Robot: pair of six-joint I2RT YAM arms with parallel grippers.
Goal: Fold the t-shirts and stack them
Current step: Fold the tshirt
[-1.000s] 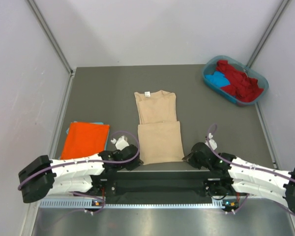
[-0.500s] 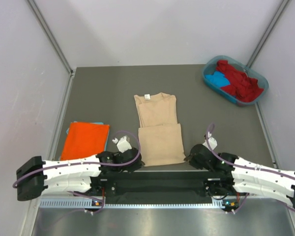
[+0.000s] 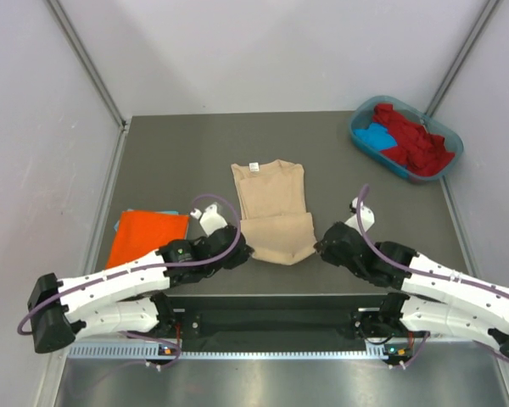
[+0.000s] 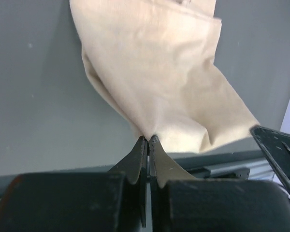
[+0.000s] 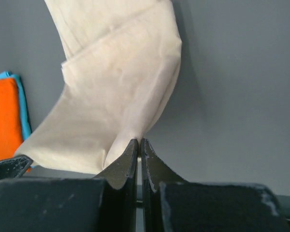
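Observation:
The beige-tan t-shirt [image 3: 271, 199] lies in the middle of the table, its white neck label at the far end. Its near hem is lifted off the surface. My left gripper [image 3: 243, 251] is shut on the hem's left corner; the cloth [image 4: 154, 87] rises from between the closed fingers [image 4: 135, 159]. My right gripper [image 3: 320, 248] is shut on the right corner, with the cloth [image 5: 116, 96] hanging slack from it. An orange t-shirt [image 3: 148, 240] lies folded at the left, on top of a blue one whose edge shows.
A teal-blue tub [image 3: 362, 141] at the far right corner holds red and blue t-shirts. Grey walls stand close on both sides. The black rail along the table's near edge sits just behind both grippers.
Both grippers have risen and moved away from the near edge, carrying the beige hem up and toward the shirt's collar. The flat near half now sags between them.

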